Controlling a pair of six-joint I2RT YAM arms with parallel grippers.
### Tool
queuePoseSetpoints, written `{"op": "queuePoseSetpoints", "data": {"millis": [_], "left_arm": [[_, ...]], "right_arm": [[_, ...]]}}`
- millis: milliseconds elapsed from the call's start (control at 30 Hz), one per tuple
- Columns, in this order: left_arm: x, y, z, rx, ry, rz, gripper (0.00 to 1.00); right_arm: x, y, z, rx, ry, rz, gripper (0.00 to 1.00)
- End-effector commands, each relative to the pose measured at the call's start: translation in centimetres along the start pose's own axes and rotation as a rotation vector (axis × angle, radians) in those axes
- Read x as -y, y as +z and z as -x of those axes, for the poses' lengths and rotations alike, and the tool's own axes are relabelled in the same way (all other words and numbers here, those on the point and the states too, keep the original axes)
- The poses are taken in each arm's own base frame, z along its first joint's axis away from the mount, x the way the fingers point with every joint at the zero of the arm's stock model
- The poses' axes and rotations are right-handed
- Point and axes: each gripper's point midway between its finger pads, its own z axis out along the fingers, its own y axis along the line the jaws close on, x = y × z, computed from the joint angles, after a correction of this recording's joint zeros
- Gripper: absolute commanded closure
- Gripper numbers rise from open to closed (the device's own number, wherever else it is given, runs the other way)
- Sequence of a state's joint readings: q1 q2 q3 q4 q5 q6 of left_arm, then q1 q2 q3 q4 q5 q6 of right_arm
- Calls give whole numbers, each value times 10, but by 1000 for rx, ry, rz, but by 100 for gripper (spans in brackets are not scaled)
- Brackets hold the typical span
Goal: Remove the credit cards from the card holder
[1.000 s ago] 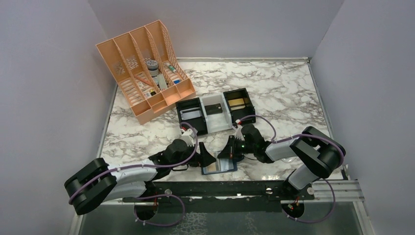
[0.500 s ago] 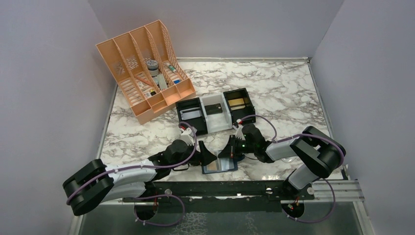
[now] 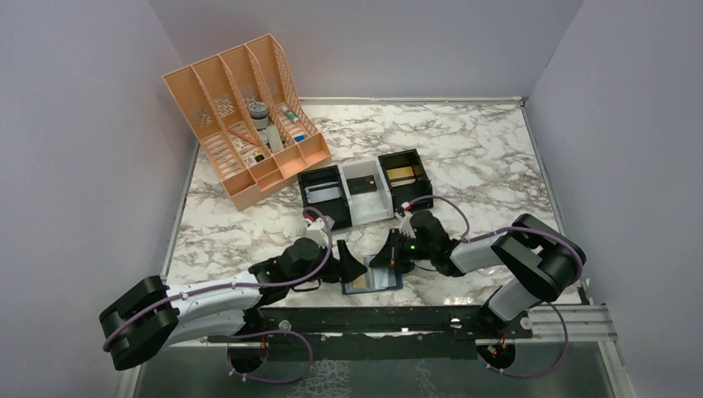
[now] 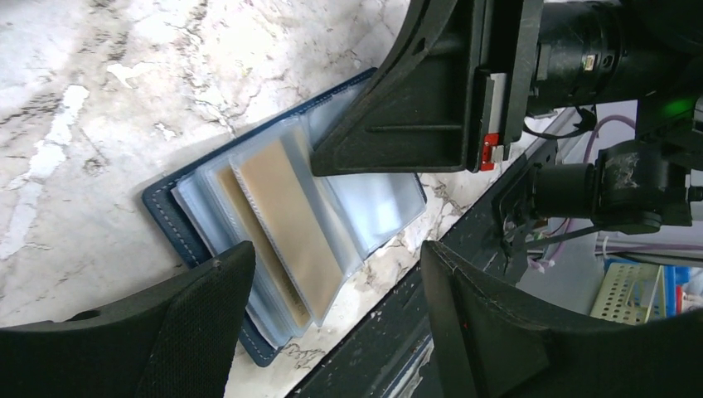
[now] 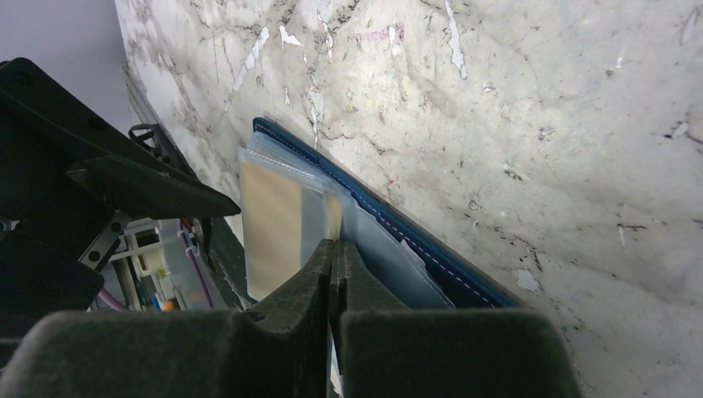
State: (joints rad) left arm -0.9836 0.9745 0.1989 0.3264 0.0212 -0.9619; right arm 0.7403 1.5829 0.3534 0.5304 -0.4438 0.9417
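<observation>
Currently the card holder [image 4: 377,207] is seen lying open and flat on the marble table [image 4: 99,99], at the lower centre of the top view, close to the near edge and between the two grippers. One gold-tan card [image 4: 286,224] is shown tucked inside a clear sleeve at the middle of the left wrist view; whether more cards sit behind it cannot be told.

The left gripper [image 4: 332,261] is spread wide with nothing held, its fingers filling the lower corners of that view and the holder lying just beyond them. The right gripper [image 5: 334,249] is pressed fully together, its tip set on the stack of sleeves beside the card, at the lower centre of the right wrist view. Whether a sleeve edge is caught between the pads cannot be told.

The card is judged to be light, thin, stiff and slick, while the sleeves look soft and floppy. The holder itself is probably light enough to slide on the smooth marble or to be lifted along with the card, so it would best be pinned down on its navy cover. The card would best be taken by an edge exposed at the sleeve mouth and drawn out flat along its length; a pinch through the plastic would likely grip the sleeve as well.
</observation>
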Motion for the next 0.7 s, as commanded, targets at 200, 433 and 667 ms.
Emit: {"op": "queuePoseSetpoints", "data": {"millis": [200,433,667], "left_arm": [[14,7,1,-3,32,-18,25],[8,11,-5,-16,21,3,25],[17,11,-1,1,28,-21,25]], "right_arm": [[43,-2,-16,-9,37,-163,99],[44,-3,-17,-10,34,-165,99],[44,-4,-16,-9,32,-166,99]]}}
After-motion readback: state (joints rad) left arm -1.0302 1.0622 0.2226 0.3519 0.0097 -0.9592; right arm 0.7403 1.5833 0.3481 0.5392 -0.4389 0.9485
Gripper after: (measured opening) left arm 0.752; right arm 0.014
